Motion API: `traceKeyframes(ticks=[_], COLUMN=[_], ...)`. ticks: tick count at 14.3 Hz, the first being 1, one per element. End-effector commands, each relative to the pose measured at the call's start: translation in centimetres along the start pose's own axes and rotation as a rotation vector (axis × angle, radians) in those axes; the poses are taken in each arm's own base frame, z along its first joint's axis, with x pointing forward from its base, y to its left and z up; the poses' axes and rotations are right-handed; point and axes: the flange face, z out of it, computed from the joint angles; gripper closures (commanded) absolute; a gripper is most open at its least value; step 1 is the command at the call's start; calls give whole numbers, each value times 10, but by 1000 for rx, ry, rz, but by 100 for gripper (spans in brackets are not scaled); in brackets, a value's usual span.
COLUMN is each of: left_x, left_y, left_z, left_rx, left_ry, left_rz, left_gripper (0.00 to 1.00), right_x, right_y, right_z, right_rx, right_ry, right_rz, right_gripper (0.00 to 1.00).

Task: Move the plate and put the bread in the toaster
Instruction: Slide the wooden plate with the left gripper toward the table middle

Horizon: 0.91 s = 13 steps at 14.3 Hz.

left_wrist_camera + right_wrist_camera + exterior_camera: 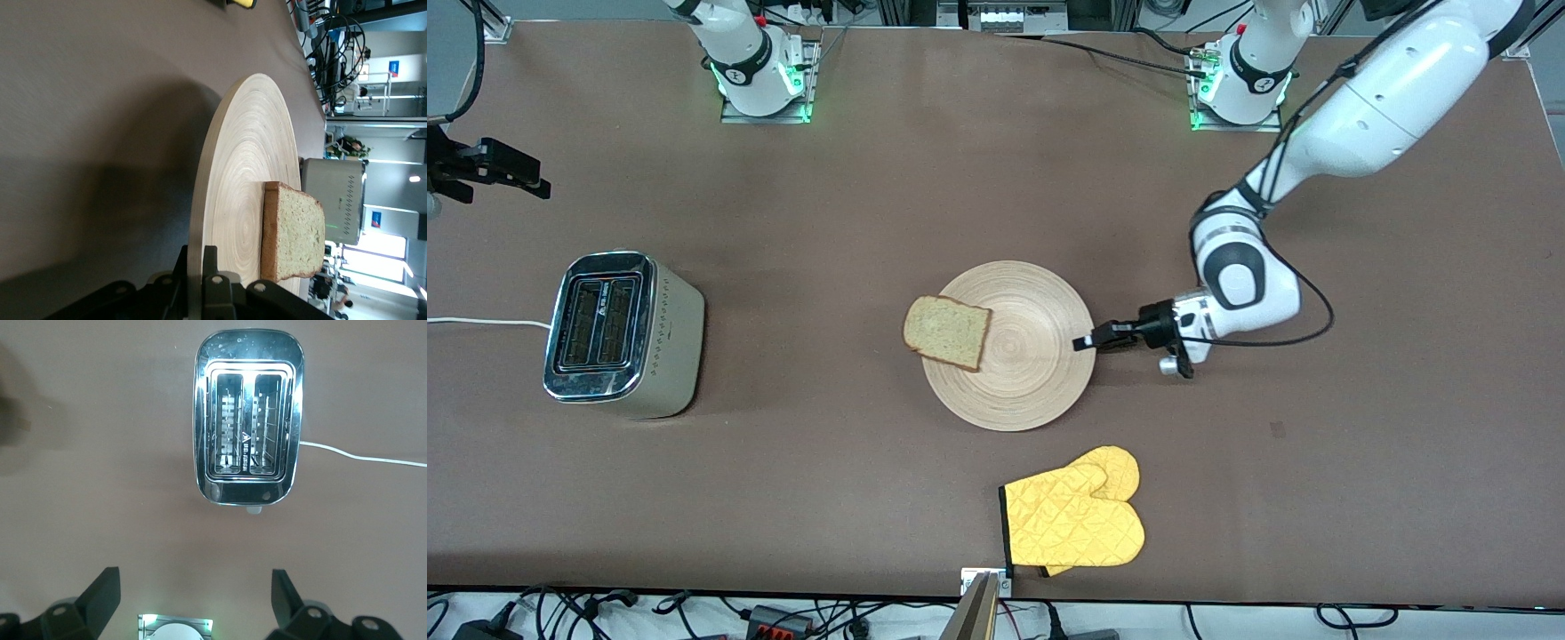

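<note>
**Left hand clamped on the plate rim**

The left hand (1087, 342) pinches the edge of the wooden plate (1032, 373) at the left arm's end, low and level, likely so it can carry the plate without tipping the bread slice (947, 332) overhanging the toaster-side rim. The right hand (193, 593) waits spread wide high up and off to the side of the toaster (623, 333), not yet lined up for its empty slots.
</note>
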Motion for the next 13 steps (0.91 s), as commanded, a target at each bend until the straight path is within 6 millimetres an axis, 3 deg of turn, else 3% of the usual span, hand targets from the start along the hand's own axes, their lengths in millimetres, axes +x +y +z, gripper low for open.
traceKeyframes(ticks=[1,9,10,12,13], left_x=[-32,-53,-53,-51,-48], left_y=[27,17,17,17,16], left_z=[37,60,60,58,55], left_rx=[-41,22,31,30,33], left_ry=[44,68,71,75,83], left_rz=[-10,54,55,54,52], left_gripper=[99,95,87,19,0], right_x=[0,0,0,0,0], right_y=[3,3,3,3,3], right_z=[-4,-4,-4,-4,-4], right_rx=[1,1,1,1,1], right_ry=[2,2,2,2,2], right_rz=[-15,-15,-15,-15,-15], right_gripper=[0,0,0,0,0])
